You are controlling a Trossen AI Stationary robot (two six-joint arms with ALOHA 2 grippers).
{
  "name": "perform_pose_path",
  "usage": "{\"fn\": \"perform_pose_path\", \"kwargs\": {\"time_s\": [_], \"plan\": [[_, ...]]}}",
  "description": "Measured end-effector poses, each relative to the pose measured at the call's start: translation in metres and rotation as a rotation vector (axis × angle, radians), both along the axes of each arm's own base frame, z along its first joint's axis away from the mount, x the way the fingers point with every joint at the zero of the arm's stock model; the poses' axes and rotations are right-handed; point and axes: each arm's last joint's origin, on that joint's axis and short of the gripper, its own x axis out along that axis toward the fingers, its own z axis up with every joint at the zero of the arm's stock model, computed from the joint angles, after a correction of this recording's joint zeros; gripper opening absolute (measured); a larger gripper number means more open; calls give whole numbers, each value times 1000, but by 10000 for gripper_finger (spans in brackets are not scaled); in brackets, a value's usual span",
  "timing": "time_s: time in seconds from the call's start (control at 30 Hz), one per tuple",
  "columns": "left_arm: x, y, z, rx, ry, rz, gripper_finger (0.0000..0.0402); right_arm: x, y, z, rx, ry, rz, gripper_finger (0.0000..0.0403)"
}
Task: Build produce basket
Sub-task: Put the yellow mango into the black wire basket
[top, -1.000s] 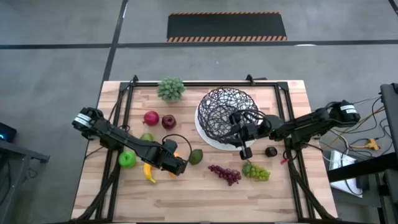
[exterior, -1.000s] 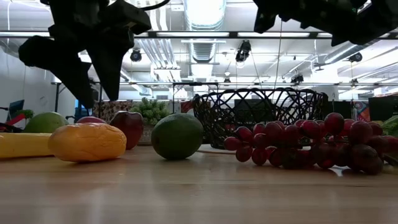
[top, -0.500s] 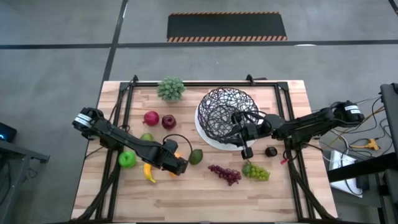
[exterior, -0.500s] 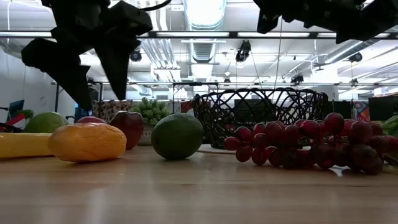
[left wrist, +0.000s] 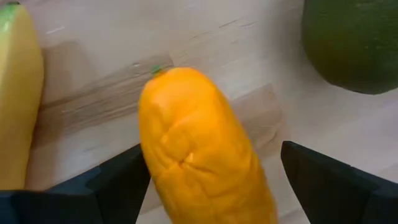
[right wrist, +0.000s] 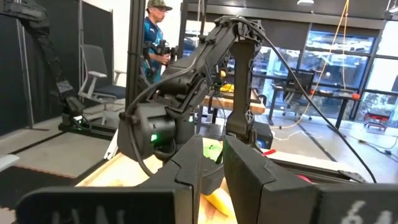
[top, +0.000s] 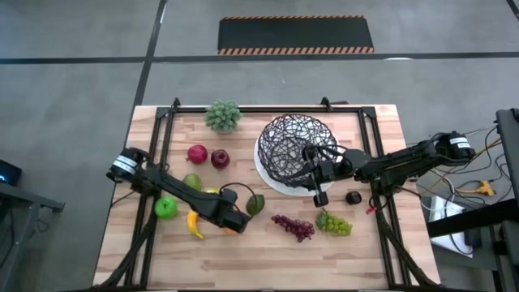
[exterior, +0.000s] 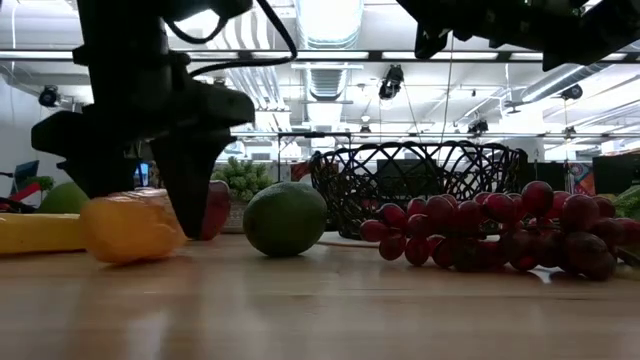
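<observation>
Carrot (left wrist: 199,168) lies between our left end effector (top: 231,221)'s open fingers, lower centre of the high view, long axis running along them.

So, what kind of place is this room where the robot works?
Most likely a robotics lab or workshop. The low view shows an open ceiling with ducts and strip lights. The right wrist view shows a person standing by workbenches, an office chair and hanging cables. The wooden table stands on bare concrete.
</observation>
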Motion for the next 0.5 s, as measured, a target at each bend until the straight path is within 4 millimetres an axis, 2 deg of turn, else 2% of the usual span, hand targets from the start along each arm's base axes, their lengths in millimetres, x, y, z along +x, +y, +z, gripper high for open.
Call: {"fn": "perform_pose_path", "kwargs": {"time_s": [0.1,0.2,0.5], "plan": [[1,0,-4,4,10,0,327,0,0,0,0,0,0,54],[1,-1,-6,0,17,0,304,0,0,0,-1,1,0,54],[0,0,2,-6,0,-23,165,0,0,-1,-1,14,0,54]]}}
